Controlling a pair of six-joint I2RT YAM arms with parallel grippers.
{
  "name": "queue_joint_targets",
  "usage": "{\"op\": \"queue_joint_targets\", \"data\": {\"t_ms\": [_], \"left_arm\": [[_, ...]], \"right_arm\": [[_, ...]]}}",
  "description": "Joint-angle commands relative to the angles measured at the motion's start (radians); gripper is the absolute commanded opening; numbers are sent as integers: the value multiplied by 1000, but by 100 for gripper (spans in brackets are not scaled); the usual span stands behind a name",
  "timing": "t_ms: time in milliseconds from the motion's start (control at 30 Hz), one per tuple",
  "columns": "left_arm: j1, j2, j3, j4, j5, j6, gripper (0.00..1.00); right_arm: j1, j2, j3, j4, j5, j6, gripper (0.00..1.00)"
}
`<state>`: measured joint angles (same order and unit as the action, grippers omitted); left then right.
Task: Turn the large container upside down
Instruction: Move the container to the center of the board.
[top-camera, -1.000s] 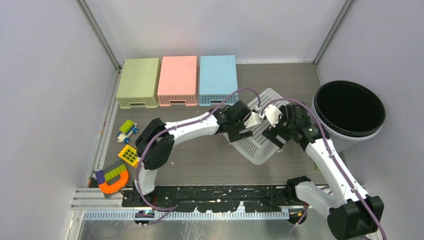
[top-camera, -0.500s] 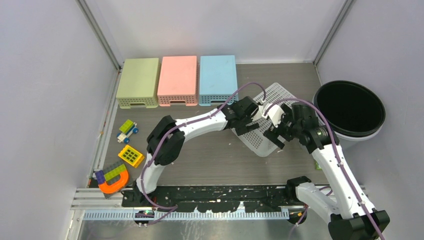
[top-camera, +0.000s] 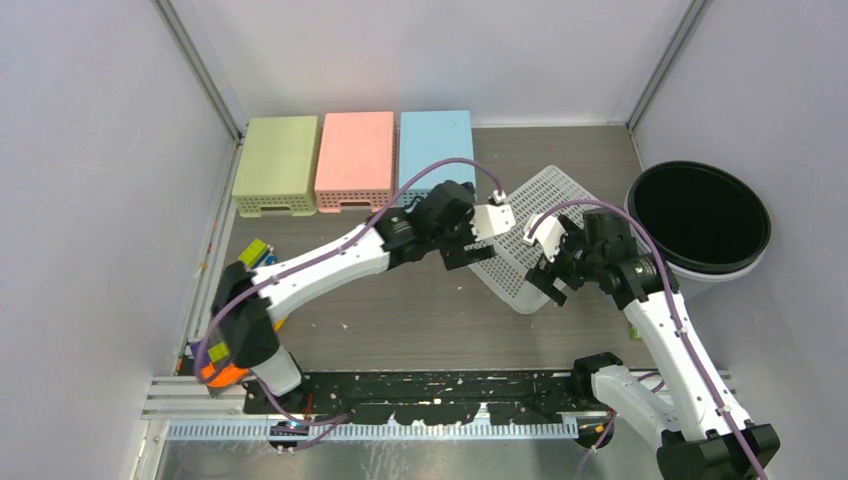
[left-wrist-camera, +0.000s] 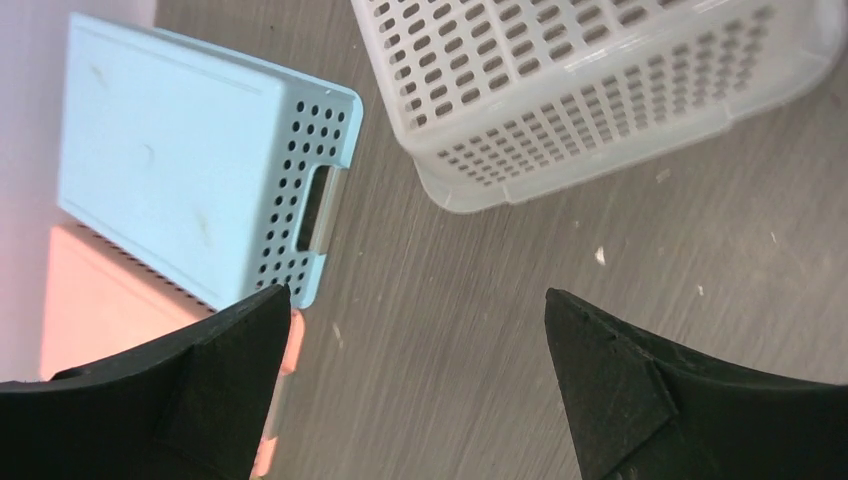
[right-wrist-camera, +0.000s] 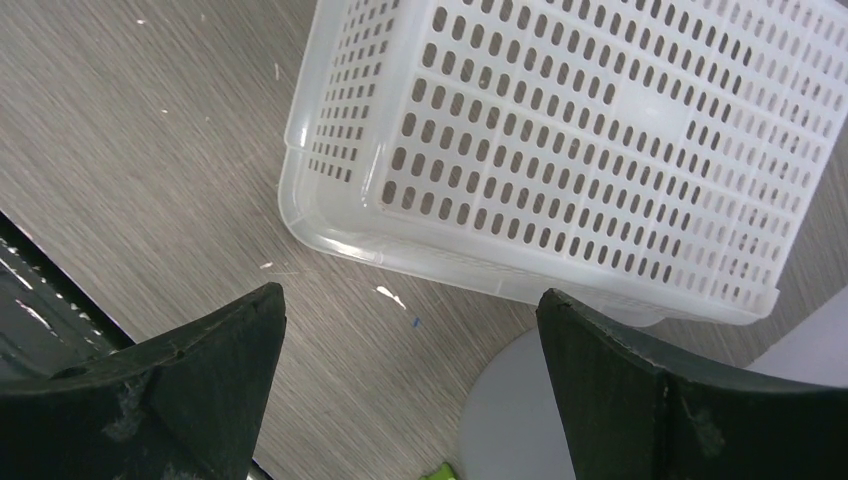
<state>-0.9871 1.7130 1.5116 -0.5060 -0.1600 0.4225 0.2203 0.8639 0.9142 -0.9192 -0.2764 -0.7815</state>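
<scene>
Fingers (left-wrist-camera: 200, 380) spread over speckled grey table (left-wrist-camera: 450, 330); pale walls (top-camera: 90, 150).

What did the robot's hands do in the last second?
The left hand rose off the white perforated plastic basket; the right hand backed off. Both are open. The basket slid a little farther away, bottom up. The black round tub and blue box stayed.

Left wrist view: the white perforated basket (left-wrist-camera: 600, 90) runs off at 12 o'clock, the pink box (left-wrist-camera: 100, 290) at 8. From above, the left arm (top-camera: 320, 262) covers some toy blocks (top-camera: 253, 250). Right wrist: green scrap (right-wrist-camera: 437, 473) at 6 o'clock, unidentifiable.
</scene>
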Motion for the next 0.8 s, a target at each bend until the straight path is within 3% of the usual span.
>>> {"op": "queue_joint_targets", "data": {"t_ms": [0,133,467,767], "left_arm": [[12,-180,-112,-33,113,126,100],[101,-341,-214,-64,223,161,100],[513,-549,-449,-43,418,127,100],[611,-751,-644,-22,513,101,100]], "right_arm": [[1,3,6,39,-75,16,99],[18,29,21,38,-89,17,100],[141,126,1,151,55,85,99],[174,176,-83,288,166,139,98]]}}
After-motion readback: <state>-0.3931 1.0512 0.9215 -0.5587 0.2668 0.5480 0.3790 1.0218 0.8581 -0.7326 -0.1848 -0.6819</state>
